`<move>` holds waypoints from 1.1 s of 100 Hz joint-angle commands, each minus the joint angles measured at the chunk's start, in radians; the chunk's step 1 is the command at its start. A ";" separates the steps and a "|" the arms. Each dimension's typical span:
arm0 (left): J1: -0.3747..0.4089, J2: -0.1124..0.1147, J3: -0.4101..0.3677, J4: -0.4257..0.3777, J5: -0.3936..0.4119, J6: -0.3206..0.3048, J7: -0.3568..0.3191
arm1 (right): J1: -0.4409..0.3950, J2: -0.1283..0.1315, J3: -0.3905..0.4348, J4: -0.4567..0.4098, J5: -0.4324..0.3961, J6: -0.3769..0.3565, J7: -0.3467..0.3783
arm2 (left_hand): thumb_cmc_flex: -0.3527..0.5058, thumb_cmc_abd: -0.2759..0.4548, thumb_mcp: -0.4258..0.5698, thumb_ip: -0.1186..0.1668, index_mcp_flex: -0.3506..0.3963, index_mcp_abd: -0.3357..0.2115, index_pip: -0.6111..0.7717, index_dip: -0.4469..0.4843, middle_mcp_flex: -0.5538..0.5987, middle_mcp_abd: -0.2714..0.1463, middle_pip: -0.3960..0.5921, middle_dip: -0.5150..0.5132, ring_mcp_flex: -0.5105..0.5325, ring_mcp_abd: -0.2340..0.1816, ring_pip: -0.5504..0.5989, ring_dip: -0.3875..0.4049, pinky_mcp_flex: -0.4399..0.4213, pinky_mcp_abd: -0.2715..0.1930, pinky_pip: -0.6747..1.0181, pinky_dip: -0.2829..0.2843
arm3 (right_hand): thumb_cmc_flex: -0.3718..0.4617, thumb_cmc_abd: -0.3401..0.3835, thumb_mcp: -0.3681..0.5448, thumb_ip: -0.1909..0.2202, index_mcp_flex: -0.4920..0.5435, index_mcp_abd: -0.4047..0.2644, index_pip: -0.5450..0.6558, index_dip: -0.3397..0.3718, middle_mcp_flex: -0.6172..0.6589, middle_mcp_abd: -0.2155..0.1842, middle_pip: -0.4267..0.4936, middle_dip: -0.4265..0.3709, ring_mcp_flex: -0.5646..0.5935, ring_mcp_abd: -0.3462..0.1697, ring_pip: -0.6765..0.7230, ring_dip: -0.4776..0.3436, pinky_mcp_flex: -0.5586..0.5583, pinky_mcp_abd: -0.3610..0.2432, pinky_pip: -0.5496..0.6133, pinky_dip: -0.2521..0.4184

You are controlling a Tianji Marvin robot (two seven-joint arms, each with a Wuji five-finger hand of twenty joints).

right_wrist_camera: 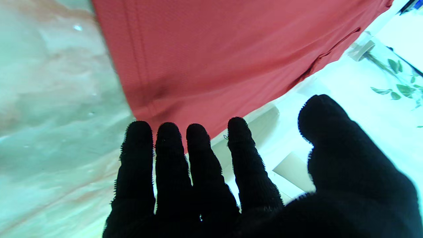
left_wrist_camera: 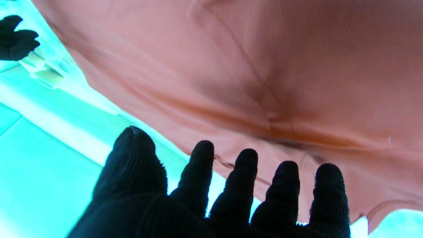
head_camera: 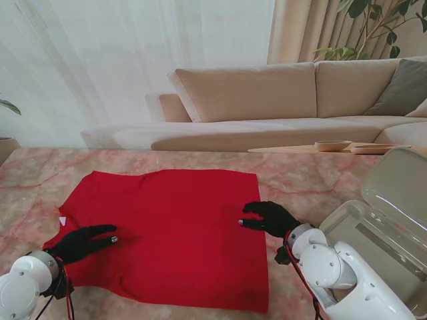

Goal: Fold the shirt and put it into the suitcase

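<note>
A red shirt lies spread flat on the marble table, partly folded into a rough rectangle. My left hand in its black glove hovers over the shirt's left edge, fingers extended and apart, holding nothing. Over the shirt's right edge hovers my right hand, fingers stretched toward the cloth, also empty. The left wrist view shows the shirt past the straight fingers. In the right wrist view the shirt's hem lies beyond flat fingers. The open suitcase stands at the right.
The suitcase lid is tilted up at the table's right side. A beige sofa and a low table with dishes stand behind the table. Bare marble shows around the shirt.
</note>
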 commanded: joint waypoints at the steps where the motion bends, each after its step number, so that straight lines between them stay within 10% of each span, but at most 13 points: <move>1: 0.012 -0.005 -0.010 -0.017 0.010 -0.004 0.009 | -0.017 -0.002 -0.006 -0.018 -0.002 -0.016 0.009 | -0.011 0.043 -0.013 0.002 -0.009 -0.008 -0.013 0.004 -0.016 -0.003 0.004 0.009 0.010 0.034 0.022 0.010 0.006 0.028 0.027 0.017 | 0.009 0.002 -0.013 0.037 0.009 -0.004 0.007 0.012 0.014 0.009 0.004 0.013 0.020 -0.005 -0.012 -0.014 -0.002 -0.004 0.007 -0.010; 110: -0.041 0.014 0.016 0.089 0.087 0.091 -0.067 | -0.027 0.006 -0.066 0.016 0.055 -0.025 0.055 | -0.013 0.048 -0.013 0.003 -0.015 -0.014 -0.014 0.004 -0.015 -0.009 0.006 0.010 0.028 0.039 0.030 0.018 0.008 0.027 0.053 0.019 | 0.008 0.006 -0.013 0.035 0.006 -0.008 0.008 0.010 0.016 0.009 0.000 0.015 0.024 -0.004 -0.015 -0.011 0.000 0.003 0.004 0.000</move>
